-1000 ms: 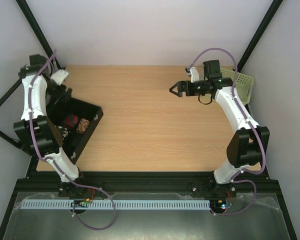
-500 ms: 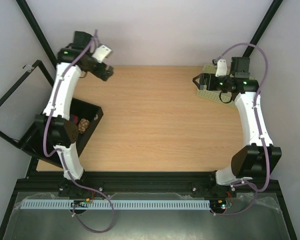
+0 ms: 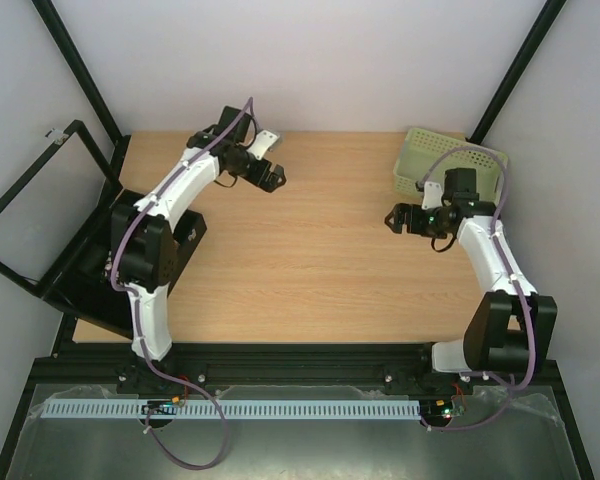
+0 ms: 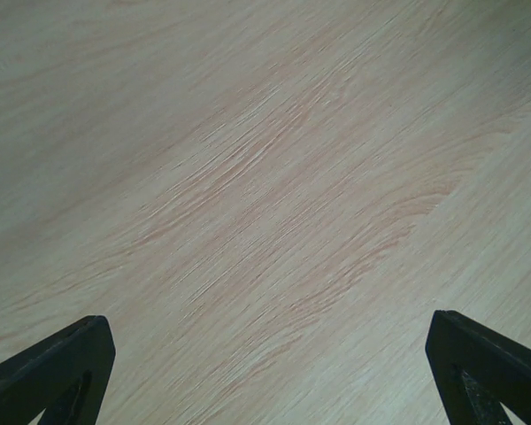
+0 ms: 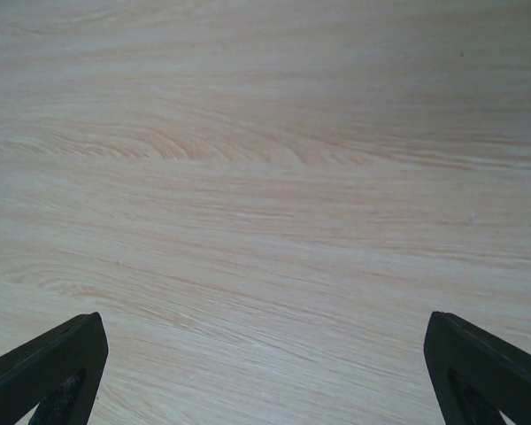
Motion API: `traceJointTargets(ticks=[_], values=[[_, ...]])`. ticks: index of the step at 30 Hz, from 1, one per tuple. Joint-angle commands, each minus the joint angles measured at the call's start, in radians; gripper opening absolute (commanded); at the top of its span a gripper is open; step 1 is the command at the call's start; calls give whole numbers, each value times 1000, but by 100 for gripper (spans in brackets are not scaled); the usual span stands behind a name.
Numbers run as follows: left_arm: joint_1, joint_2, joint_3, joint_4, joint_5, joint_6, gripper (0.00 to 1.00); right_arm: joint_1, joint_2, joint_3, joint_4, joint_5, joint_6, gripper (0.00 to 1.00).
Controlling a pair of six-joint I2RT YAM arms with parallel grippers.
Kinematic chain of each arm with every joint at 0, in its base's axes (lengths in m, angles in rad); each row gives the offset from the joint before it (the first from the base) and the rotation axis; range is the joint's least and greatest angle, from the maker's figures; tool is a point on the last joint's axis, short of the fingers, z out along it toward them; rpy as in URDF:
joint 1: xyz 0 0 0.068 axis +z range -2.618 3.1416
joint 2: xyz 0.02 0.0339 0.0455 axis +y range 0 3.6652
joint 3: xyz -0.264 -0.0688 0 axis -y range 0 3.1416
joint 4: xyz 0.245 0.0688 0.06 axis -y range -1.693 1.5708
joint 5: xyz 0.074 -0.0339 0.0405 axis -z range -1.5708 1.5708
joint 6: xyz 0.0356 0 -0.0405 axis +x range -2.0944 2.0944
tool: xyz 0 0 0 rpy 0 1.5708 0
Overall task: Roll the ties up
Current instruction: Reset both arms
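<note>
Scanning L to R: black box (image 3: 88, 262) at 9 o'clock, inside hidden by arm; left gripper (image 3: 273, 180) near 11, spread wide, pinching nothing, bare table (image 3: 320, 280) below; right gripper (image 3: 393, 218) toward 3, likewise spread, empty; green basket (image 3: 430, 160) at 2, contents too small to tell. No ties visible anywhere, so location unknown, prob. inside box or basket. Risks: groping blind into either, snagging fabric on perforations, tipping basket, or grabbing several ties at once w/ jaws this wide.
</note>
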Motion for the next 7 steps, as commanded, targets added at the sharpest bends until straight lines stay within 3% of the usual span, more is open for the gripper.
traceJointTargets(ticks=[1,7], values=[[3,39,-50,130,21,-121,100,-2,-14,-44,38,15,-15,99],[-14,39,-59,168,-34,-147,99,-2,46,7,27,-38,-24,99]])
